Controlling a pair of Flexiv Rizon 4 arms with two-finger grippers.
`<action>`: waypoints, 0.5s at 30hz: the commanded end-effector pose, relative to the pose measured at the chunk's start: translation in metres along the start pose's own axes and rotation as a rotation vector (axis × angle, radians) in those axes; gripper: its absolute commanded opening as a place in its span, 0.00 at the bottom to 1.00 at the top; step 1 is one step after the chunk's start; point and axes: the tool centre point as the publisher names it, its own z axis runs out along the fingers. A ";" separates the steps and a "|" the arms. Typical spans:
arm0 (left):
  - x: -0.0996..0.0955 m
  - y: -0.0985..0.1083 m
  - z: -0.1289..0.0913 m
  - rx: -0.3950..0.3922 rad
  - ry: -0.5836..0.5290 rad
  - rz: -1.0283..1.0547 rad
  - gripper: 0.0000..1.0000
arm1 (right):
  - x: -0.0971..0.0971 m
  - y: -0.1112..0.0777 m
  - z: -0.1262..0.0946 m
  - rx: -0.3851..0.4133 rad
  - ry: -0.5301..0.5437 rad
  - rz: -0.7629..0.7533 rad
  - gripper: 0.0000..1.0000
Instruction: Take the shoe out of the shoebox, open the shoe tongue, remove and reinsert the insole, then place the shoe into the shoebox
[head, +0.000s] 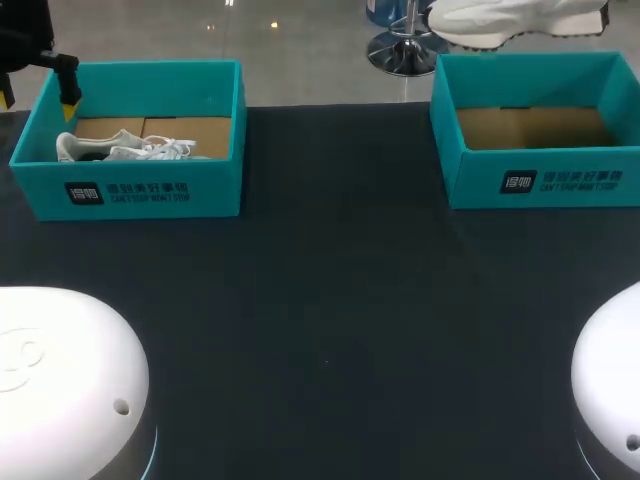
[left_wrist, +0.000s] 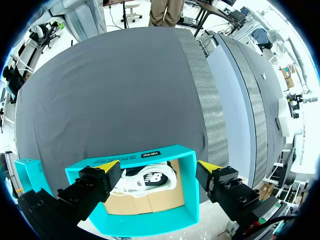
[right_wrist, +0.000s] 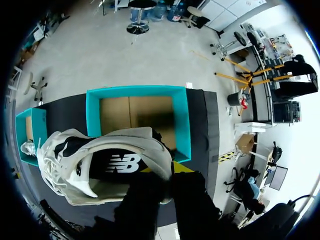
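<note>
**Stock on the worktop: two sneakers, two shoeboxes**

1. Our left pincer (left_wrist: 159, 167): fingers spread wide apart and gripping nothing. It hangs above item 2, which lies below and between the yellow tips.

2. The left-hand teal cardboard shoebox (left_wrist: 187, 190), open-topped with a brown floor. It sits directly under our left pincer.

3. The white sneaker with loose laces (left_wrist: 150, 179). It lies on the floor of item 2, beneath the gap between the left fingers and close to the box's printed wall.

4. Our right pincer (right_wrist: 165, 172): clamped on the heel end of item 5, and only slivers of its yellow tips show past the shoe.

5. The white lace-up sneaker with a white logo on its dark insole. It is held in the air by our right pincer, with its laced front off to one side of the fingers.

6. The right-hand teal cardboard shoebox (right_wrist: 182, 125), open-topped with its brown floor showing. It lies ahead of and below our right pincer, beyond item 5.

7. The dark worktop (head: 330, 300). It carries items 2 and 6, which stand well apart.
</note>
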 end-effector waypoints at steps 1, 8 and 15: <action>0.000 -0.001 0.000 -0.002 0.002 0.000 1.00 | 0.023 -0.138 0.000 -0.240 -0.009 -0.008 0.00; 0.000 -0.001 0.000 -0.002 0.002 0.000 1.00 | 0.056 -0.191 -0.020 -0.267 0.029 -0.051 0.00; 0.000 -0.001 0.000 -0.002 0.002 0.000 1.00 | 0.073 -0.208 -0.031 -0.300 0.066 -0.073 0.00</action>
